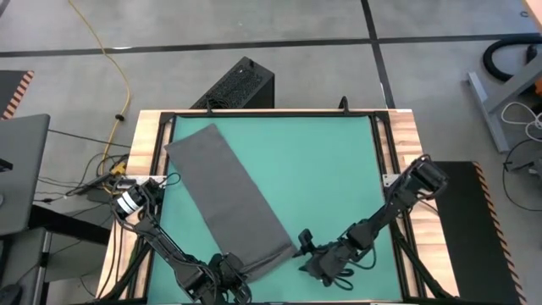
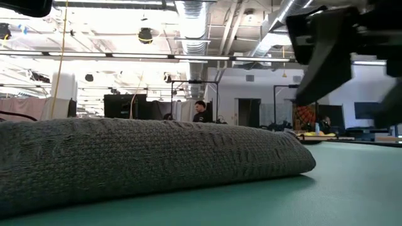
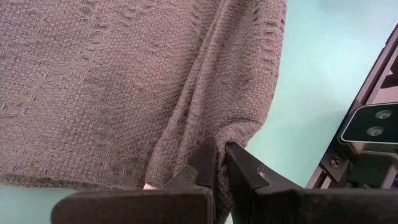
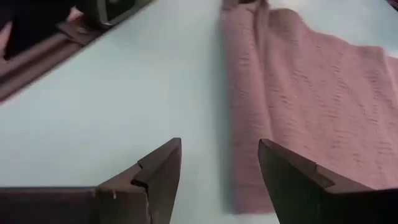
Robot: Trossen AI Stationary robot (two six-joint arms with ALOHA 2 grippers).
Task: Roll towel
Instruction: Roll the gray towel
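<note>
The dark grey towel (image 1: 229, 195) lies slantwise on the green mat (image 1: 339, 169), from the far left toward the near middle. Its near end (image 2: 157, 157) is turned over into a thick, rounded band that rests on the mat. My left gripper (image 1: 230, 273) is at the near edge, shut on that end's left corner (image 3: 217, 163). My right gripper (image 1: 305, 247) stands open just right of the towel's near end. In the right wrist view its left finger hovers over bare mat and its right finger over the towel's turned-over edge (image 4: 245, 124), untouched. My left gripper pinches a raised pucker of cloth (image 3: 205, 144) between its two fingers, at the towel's near end by its left long edge. The fingers come slanting down from the table's left. A ridge runs from the pinch across the towel, which lies on the mat.
Wooden borders (image 1: 144, 144) and a black frame (image 1: 385, 144) ring the mat. A black box (image 1: 241, 83) stands beyond the far edge, and cables lie on the floor at the left. Bare mat spreads to the right of the towel.
</note>
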